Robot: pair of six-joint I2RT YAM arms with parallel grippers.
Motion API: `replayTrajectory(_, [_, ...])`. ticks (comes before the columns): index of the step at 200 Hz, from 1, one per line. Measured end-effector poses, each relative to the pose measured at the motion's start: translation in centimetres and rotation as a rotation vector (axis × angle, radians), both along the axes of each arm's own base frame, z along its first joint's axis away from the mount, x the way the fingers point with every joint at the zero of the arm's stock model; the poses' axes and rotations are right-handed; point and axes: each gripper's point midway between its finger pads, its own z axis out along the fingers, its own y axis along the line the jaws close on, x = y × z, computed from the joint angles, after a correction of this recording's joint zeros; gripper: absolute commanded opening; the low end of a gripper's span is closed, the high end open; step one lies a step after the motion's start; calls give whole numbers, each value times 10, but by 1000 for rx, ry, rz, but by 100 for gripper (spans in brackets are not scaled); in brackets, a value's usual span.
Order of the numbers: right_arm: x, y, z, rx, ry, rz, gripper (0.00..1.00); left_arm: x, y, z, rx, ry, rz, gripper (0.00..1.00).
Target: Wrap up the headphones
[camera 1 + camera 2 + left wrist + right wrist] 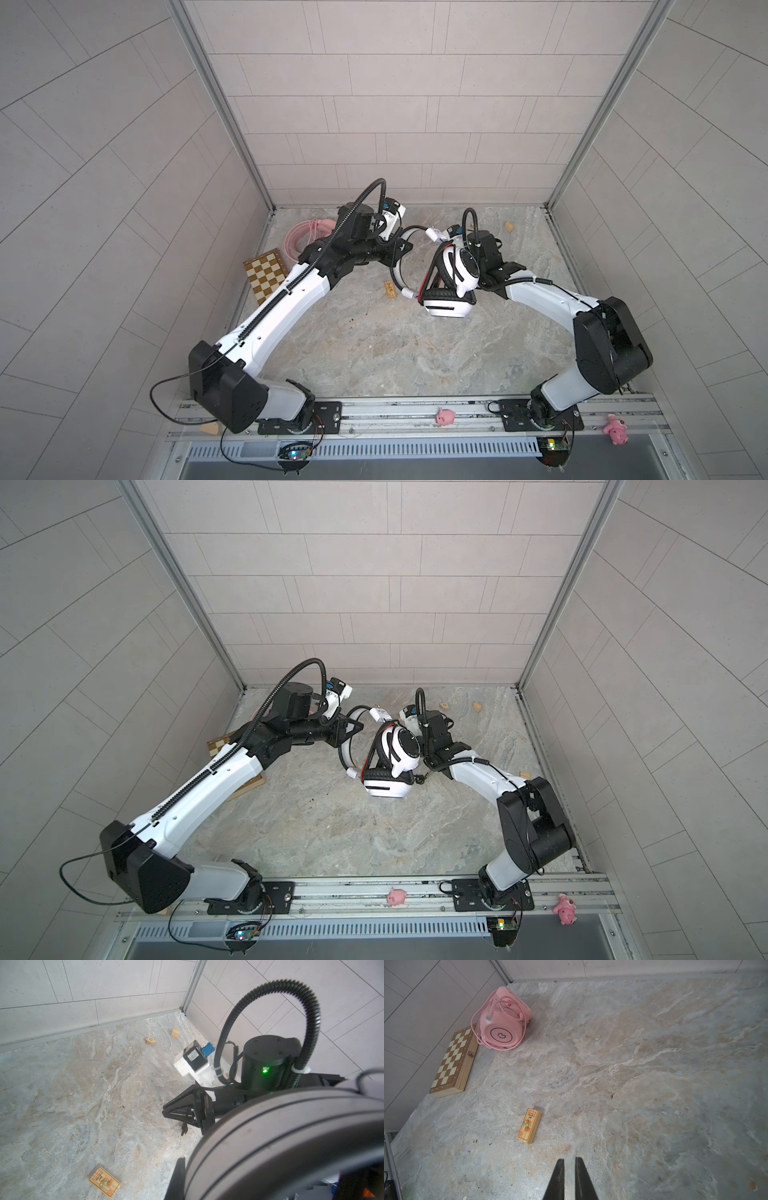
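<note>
One pink headset (500,1030), one white-black headset (465,270), one chessboard (450,1064).

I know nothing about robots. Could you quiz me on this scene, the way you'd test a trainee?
1. True or false: the pink headphones lie beside the chessboard.
2. What grips the headband of the white headphones? A) the left fingers B) a human hand C) nothing
3. How many pink pigs sit on the front rail?
Key: 1 true; 2 A; 3 two.
</note>
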Motion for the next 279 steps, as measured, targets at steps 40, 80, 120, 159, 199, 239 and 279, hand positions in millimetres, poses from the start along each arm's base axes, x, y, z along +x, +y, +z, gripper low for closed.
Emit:
replayTrajectory(40, [0, 3, -23, 18, 47, -3, 12, 2, -1, 7, -23, 3, 15, 0])
replayTrajectory(80, [-3, 4, -44, 31, 96, -6, 12, 5, -1, 22, -49, -12, 33, 0])
replayTrajectory(120, [-6, 4, -58, 38, 119, -8, 12, 13, 5, 27, -70, -7, 88, 0])
replayTrajectory(159, [-22, -1, -80, 26, 175, -5, 12, 29, 20, 24, -88, 40, 200, 0])
replayTrajectory(199, [-40, -4, -98, 10, 225, 5, 12, 51, 44, 19, -93, 66, 339, 0])
replayTrajectory(239, [-67, 1, -96, -4, 233, 41, 11, 70, 67, 11, -89, 85, 475, 0])
replayTrajectory(279, [-93, 9, -84, -48, 210, 80, 11, 92, 93, -5, -79, 124, 624, 0])
